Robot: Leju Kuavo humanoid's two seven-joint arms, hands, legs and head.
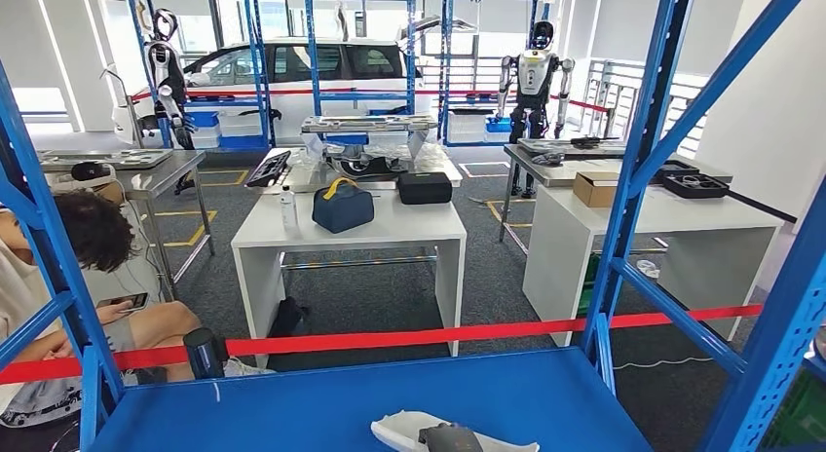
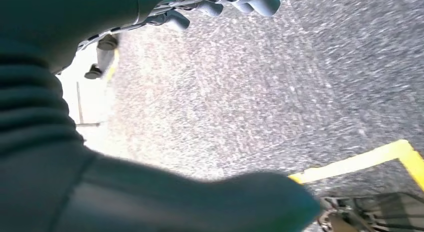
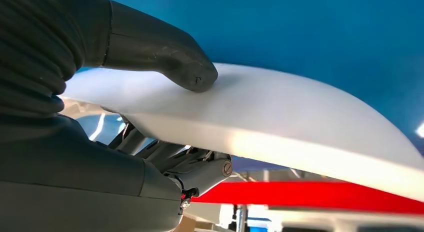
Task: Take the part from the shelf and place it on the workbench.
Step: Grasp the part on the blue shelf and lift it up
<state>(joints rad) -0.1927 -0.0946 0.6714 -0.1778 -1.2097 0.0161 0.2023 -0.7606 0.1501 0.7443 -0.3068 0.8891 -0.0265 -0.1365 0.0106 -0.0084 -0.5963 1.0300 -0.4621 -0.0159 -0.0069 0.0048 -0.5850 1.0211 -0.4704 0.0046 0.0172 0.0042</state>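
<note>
**White part gripped at the shelf's front edge**

Head view: a long white part [image 1: 409, 431] lies low on the blue shelf [image 1: 321, 403], near its front edge, with the dark right hand [image 1: 450, 438] on top of it. Blue shelf uprights frame the scene. Beyond the shelf a red tape barrier [image 1: 409, 338] runs across, and behind it stands a white surface [image 1: 390, 226] carrying a navy bag with a yellow handle [image 1: 342, 206] and a black case [image 1: 425, 187]. A second white surface [image 1: 682, 213] to the right holds a cardboard box [image 1: 595, 189]. A person [image 1: 78, 277] sits at the far left. Another humanoid robot [image 1: 534, 77] and a white car [image 1: 312, 67] stand at the back.

Left wrist view: the left hand [image 2: 220, 4] hangs over grey carpet [image 2: 240, 92] with a yellow floor line [image 2: 360, 162]; its fingers are loosely curled with nothing in them.

Right wrist view: the right hand grasps the part [image 3: 280, 117], the thumb [image 3: 165, 54] pressed on one curved white face and the darker fingers [image 3: 165, 157] under the other. The blue shelf lies behind the part.
</note>
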